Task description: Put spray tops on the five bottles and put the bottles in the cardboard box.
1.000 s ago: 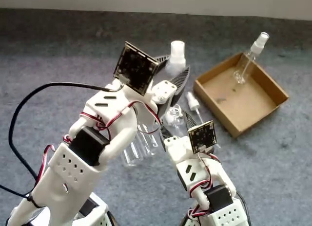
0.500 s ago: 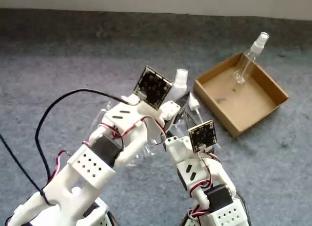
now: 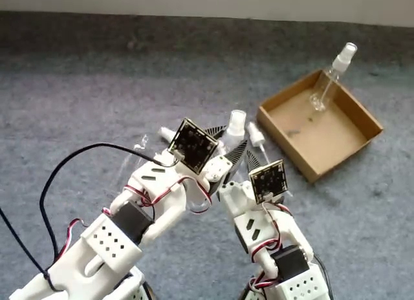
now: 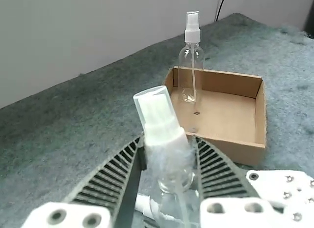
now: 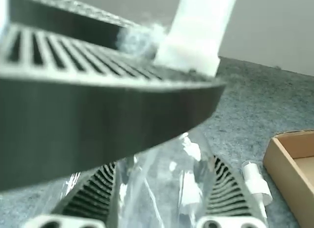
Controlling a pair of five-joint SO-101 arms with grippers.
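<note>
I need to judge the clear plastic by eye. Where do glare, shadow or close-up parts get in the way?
High view: soft even light, no hard shadows on the table. Left wrist view: small highlights on the capped bottle in the cardboard box. Right wrist view: a finger of the left gripper looms across, and bright streaks cover the clear bottle in the right gripper.

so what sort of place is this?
Probably a lab or hobby robot bench: grey felt-covered table, two white plastic arms with exposed wiring, shallow brown cardboard box holding a clear spray bottle.
</note>
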